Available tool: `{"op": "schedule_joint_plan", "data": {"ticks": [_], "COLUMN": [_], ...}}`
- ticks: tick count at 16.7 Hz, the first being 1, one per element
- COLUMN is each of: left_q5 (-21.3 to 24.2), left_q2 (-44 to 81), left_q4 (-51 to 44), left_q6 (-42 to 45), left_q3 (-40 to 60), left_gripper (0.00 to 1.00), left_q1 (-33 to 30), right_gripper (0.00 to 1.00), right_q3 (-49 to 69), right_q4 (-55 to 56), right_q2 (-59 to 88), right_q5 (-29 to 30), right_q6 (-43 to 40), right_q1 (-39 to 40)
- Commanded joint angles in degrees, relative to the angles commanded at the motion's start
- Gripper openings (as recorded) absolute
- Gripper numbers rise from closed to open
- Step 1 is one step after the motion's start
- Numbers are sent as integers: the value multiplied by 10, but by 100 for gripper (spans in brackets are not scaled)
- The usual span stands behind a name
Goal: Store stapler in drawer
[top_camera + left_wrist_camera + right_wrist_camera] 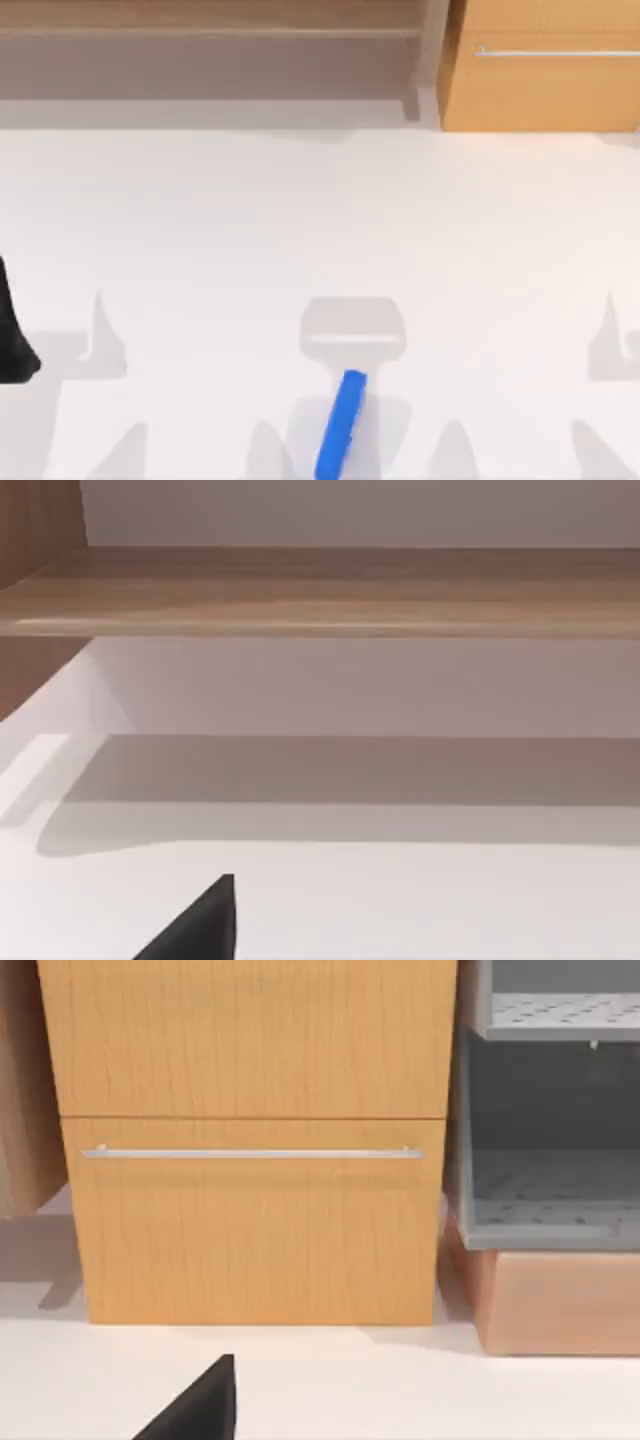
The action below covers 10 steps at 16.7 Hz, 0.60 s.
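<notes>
- Nearest the overhead camera: white table (200,220), wide and bare across its middle, marked with grey shadows along the near edge.
- Along the far edge, left and middle: brown-grey shelf unit (210,50), open at the front, also seen from the left wrist view (320,590) as a long wooden board above the white surface.
- At the far right corner: drawer (540,85), light orange-brown wood, pushed shut, front flush; seen straight on in the right wrist view (255,1220).
- Across the drawer front: thin silver bar handle (555,52), horizontal, close to the upper part of the panel (250,1153).
- Just beside the drawer in the right wrist view: grey rack (550,1190) standing on a pale wooden block (560,1305).
- At the near edge, about the middle: stapler (341,425), bright blue, lying flat and a little tilted, well apart from the drawer.
- At the left edge: dark part of the left arm (12,335); state of both grippers cannot be told.
</notes>
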Motion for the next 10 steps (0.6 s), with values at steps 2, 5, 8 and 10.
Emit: {"op": "schedule_joint_plan", "data": {"ticks": [2,5,8,10], "left_q5": [0,0,0,0], "left_q2": [0,0,0,0], "left_q4": [0,0,0,0], "left_q6": [0,0,0,0], "left_q3": [0,0,0,0], "left_gripper": [100,100,100,100], "left_q1": [0,0,0,0], "right_gripper": [100,100,100,100], "right_q3": [0,13,45,76], "right_q4": [0,18,62,104], "right_q2": [0,32,109,182], "right_q5": [0,-2,-1,3], "right_q6": [0,-21,-74,-125], "right_q1": [0,7,20,29]}}
